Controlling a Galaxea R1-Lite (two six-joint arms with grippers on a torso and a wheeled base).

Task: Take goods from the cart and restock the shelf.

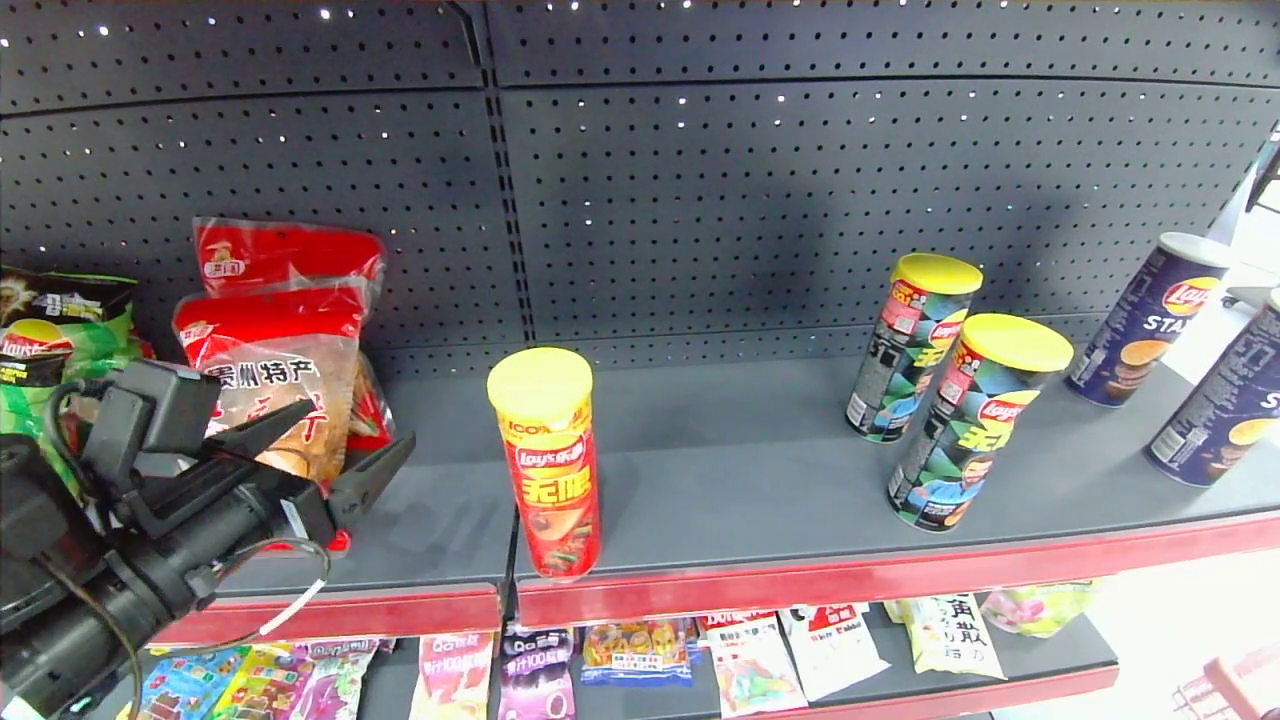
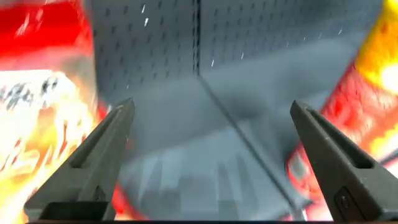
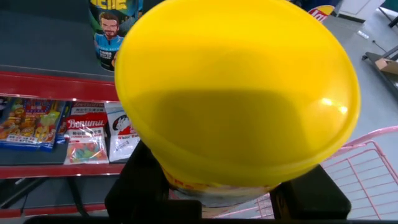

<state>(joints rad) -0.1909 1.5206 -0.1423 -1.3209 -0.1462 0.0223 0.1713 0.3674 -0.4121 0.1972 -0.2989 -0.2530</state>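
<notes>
A red chip can (image 1: 548,465) with a yellow lid stands upright near the front edge of the grey shelf (image 1: 740,480). My left gripper (image 1: 330,450) hangs open just left of that can, nothing between its fingers. From the left wrist, the open left gripper (image 2: 211,155) frames bare shelf, with the red can (image 2: 367,112) to one side and a red snack bag (image 2: 37,118) to the other. My right gripper (image 3: 230,193) is shut on another yellow-lidded can (image 3: 236,93), held in front of the shelf edge beside the pink cart (image 3: 367,180).
Red snack bags (image 1: 285,350) and green bags (image 1: 60,340) stand at the shelf's left. Two teal-patterned cans (image 1: 960,400) and two dark blue cans (image 1: 1150,320) stand at the right. Bare shelf lies between. Snack packets (image 1: 750,660) fill the lower shelf.
</notes>
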